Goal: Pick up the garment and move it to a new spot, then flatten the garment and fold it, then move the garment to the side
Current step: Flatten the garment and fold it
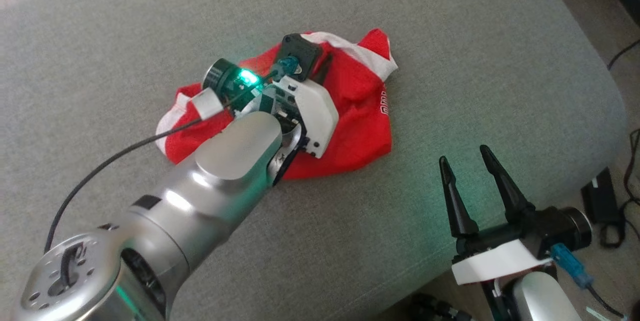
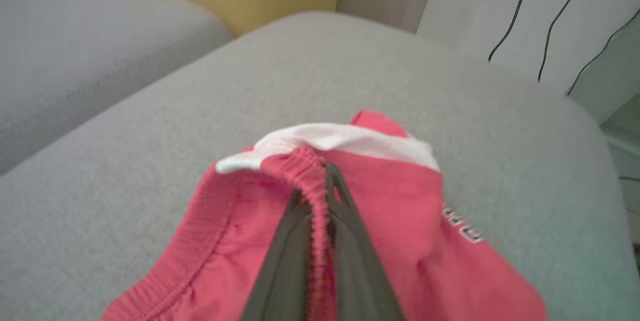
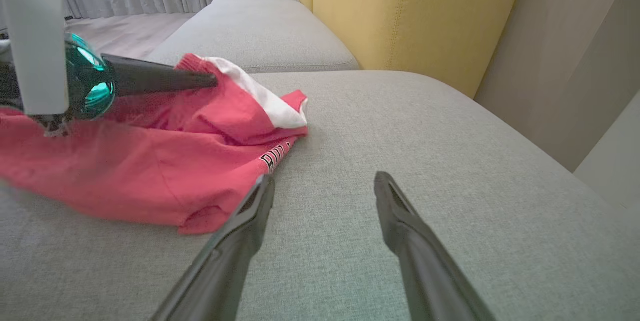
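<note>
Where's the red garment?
In the head view, the red garment lies crumpled mid-frame on the grey cushion, its waistband pinched by the left gripper; the right gripper sits lower right.

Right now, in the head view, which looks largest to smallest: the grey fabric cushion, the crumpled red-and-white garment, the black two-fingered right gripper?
1. grey fabric cushion
2. crumpled red-and-white garment, partly hidden by the left arm
3. right gripper, enlarged by nearness to the camera

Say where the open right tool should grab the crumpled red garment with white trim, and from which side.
Probably best: grip the lettered hem edge of the crumpled red garment with white trim, coming low from the robot's right. That edge faces the open right tool and lies on the grey cushion; the left tool pinches the elastic waistband ridge.
</note>
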